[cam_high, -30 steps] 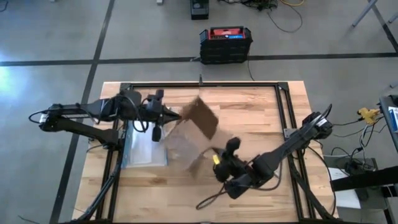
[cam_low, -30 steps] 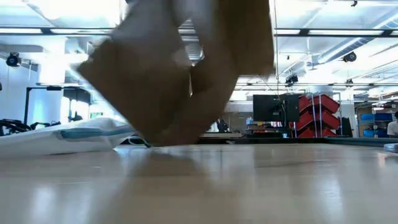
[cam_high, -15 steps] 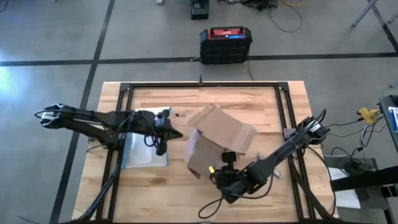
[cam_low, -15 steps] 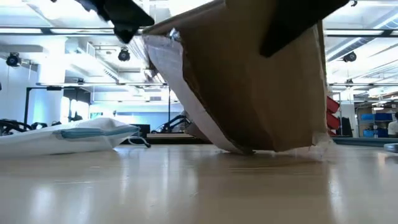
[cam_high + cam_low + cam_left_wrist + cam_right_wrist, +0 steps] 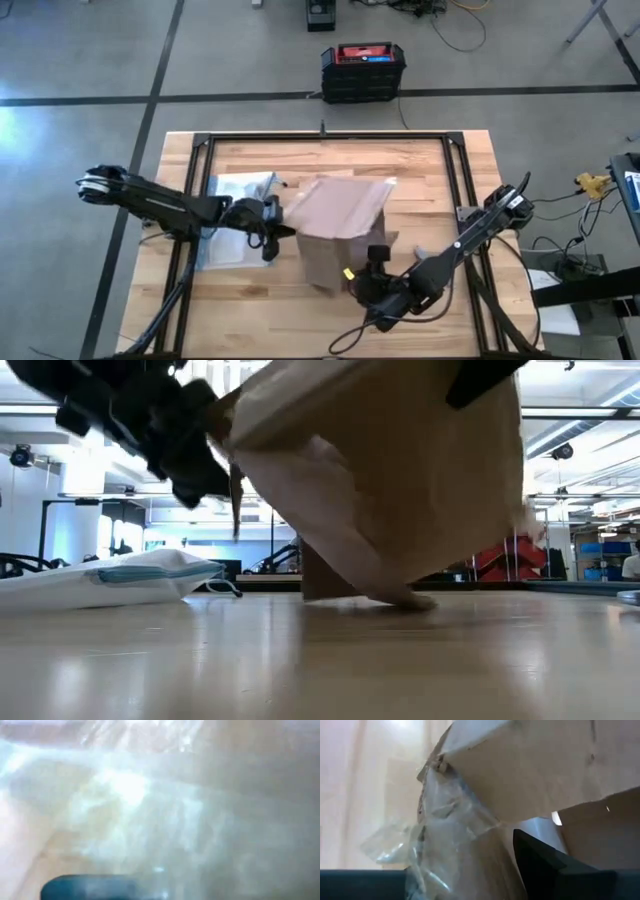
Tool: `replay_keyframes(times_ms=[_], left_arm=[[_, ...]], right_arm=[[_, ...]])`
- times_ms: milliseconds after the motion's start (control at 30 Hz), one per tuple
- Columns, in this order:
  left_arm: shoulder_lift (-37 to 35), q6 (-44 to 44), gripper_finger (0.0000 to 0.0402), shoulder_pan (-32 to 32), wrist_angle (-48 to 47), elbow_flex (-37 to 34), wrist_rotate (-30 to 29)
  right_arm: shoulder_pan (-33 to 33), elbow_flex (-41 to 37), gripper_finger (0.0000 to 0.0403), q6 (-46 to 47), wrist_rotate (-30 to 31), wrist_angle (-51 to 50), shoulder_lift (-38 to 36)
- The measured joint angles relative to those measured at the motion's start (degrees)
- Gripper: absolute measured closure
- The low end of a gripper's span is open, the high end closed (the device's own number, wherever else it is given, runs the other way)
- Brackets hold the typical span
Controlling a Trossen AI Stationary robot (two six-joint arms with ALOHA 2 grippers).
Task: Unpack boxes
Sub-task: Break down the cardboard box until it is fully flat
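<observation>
Brown cardboard box (image 5: 340, 225) tilted on edge, clear tape peeling

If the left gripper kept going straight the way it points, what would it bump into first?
Most likely the cardboard box: the left gripper points right at its near side, already about touching it.

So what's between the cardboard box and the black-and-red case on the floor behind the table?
In the high view, only bare wooden tabletop, the table's black frame bar and grey floor lie between the cardboard box and the black-and-red case.
</observation>
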Motion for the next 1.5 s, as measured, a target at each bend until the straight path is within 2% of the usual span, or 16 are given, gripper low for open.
replay_keyframes(times_ms=[67,133,200,300,367,467,600,800,967,1233,1367,1500], left_arm=[[2.16,-1.11,0.0401,-0.06,6.17,-2.07,2.10],[4.45,-2.68,0.0398,-0.06,12.47,-3.91,3.88],[6.75,-4.48,0.0389,-0.06,19.54,-5.73,4.81],[10.76,-6.87,0.0366,-0.06,28.31,-7.32,4.83],[12.99,-7.48,0.0348,-0.06,30.51,-7.64,4.83],[15.78,-7.03,0.0321,-0.06,31.44,-6.74,4.85],[16.54,-4.08,0.0291,-0.03,31.56,-5.00,4.73],[12.29,-0.37,0.0268,0.83,30.24,-2.87,4.54],[5.08,1.59,0.0266,2.39,23.37,-2.24,4.31],[-8.39,4.16,0.0276,2.74,11.95,-2.10,-1.51],[-10.76,3.00,0.0275,2.37,11.55,-2.14,-1.02],[-11.11,1.49,0.0270,0.08,13.50,-2.10,4.54]], right_arm=[[0.05,0.00,0.0259,2.21,0.32,-2.53,-0.40],[0.03,0.02,0.0271,4.38,0.77,-5.66,-0.54],[0.01,0.00,0.0306,5.72,0.83,-8.84,-0.54],[0.06,-0.04,0.0380,5.15,1.12,-9.83,-0.54],[0.14,-0.01,0.0391,4.75,2.35,-10.68,-0.67],[0.14,1.35,0.0399,5.20,8.10,-14.87,-1.08],[-1.34,4.88,0.0402,6.02,20.28,-24.87,-1.30],[-6.57,7.54,0.0403,8.33,36.12,-35.32,-3.32],[-9.90,7.61,0.0403,8.99,45.43,-36.17,-6.44],[-8.81,4.90,0.0403,23.56,56.97,-35.10,-6.51],[-9.42,1.33,0.0403,34.63,57.66,-33.95,-5.00],[-12.49,-0.97,0.0403,39.50,51.76,-33.92,-3.26]])
